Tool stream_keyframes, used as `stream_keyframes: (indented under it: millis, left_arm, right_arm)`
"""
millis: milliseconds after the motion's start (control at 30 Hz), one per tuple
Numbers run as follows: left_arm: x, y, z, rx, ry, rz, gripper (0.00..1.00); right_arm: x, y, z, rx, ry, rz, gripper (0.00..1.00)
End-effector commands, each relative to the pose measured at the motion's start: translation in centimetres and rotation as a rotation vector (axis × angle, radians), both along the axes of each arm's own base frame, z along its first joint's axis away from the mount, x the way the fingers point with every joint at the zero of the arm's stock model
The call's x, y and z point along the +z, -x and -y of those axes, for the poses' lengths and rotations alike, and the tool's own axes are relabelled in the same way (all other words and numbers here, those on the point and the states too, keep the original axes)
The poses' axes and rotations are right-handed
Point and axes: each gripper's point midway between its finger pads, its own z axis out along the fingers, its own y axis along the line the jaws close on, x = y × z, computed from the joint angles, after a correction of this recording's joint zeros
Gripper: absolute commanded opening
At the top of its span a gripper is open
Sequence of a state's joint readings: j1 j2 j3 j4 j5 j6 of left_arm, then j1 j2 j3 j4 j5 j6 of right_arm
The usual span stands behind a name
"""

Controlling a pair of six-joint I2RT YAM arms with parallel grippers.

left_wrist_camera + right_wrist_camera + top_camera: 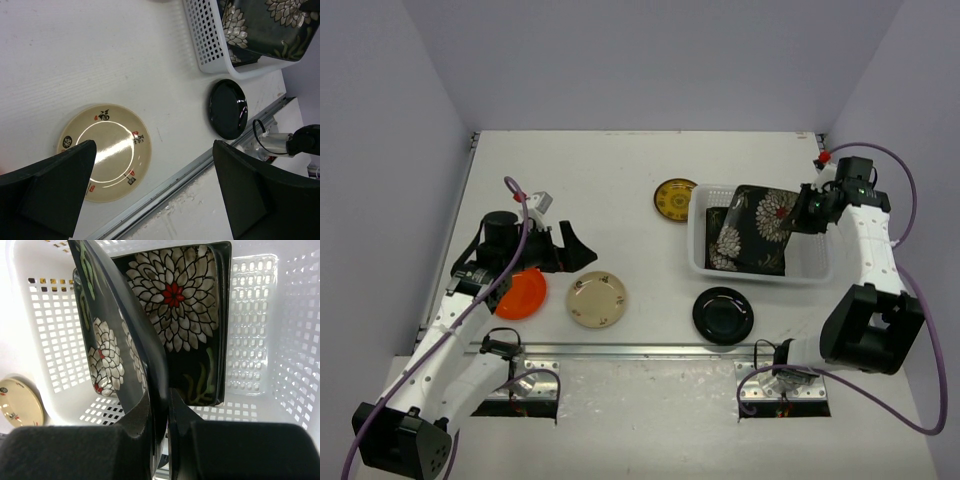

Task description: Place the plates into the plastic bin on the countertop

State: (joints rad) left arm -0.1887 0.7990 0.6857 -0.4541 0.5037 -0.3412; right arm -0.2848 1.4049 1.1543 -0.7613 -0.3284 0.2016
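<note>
bright even overhead light, soft short shadows, glare on the cream plate (112,152), plastic bin (295,340) washed out

Pale lavender walls (650,60) are enclosing the countertop (580,180) along its left, far and right edges. A small red fitting (823,157) is sitting on the right arm's cable. A speckled white ledge (650,420) is running below the near edge, and two metal mounting panels (545,386) are lying recessed in it, one toward each side. The ledge's surface is appearing rough and mottled.
</note>
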Motion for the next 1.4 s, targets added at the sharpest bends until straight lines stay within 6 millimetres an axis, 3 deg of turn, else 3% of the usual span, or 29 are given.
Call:
stream_keyframes:
  millis: [0, 300, 533, 833, 1100, 1367]
  left_arm:
    - [0.7, -0.3, 0.3, -0.019, -0.003, 0.041, 1.00]
    - [0.7, -0.1, 0.6, -0.030, 0.000, 0.042, 1.00]
    - [0.7, 0.0, 0.8, -0.039, 0.000, 0.041, 1.00]
    - [0.9, 0.2, 1.0, -0.051, 0.003, 0.049, 1.00]
    - [1.0, 0.2, 1.0, -0.046, 0.001, 0.052, 1.00]
    - [0.5, -1.4, -1.1, 0.115, -0.064, 0.018, 1.00]
  right_arm:
    - [2.5, -0.7, -1.7, 0.061, -0.051, 0.113, 0.01]
    - [1.0, -0.3, -2.4, 0.084, -0.042, 0.062, 0.11]
    - [-1.6, 0.2, -2.3, 0.071, 0.035, -0.051, 0.20]
    - [-3.8, -0.5, -2.2, 0.037, 0.063, -0.086, 0.24]
    - [-5.7, -1.2, -1.2, -0.015, 0.098, -0.118, 0.33]
    - [-6.8, -2.3, -1.4, -0.026, 0.074, -0.116, 0.41]
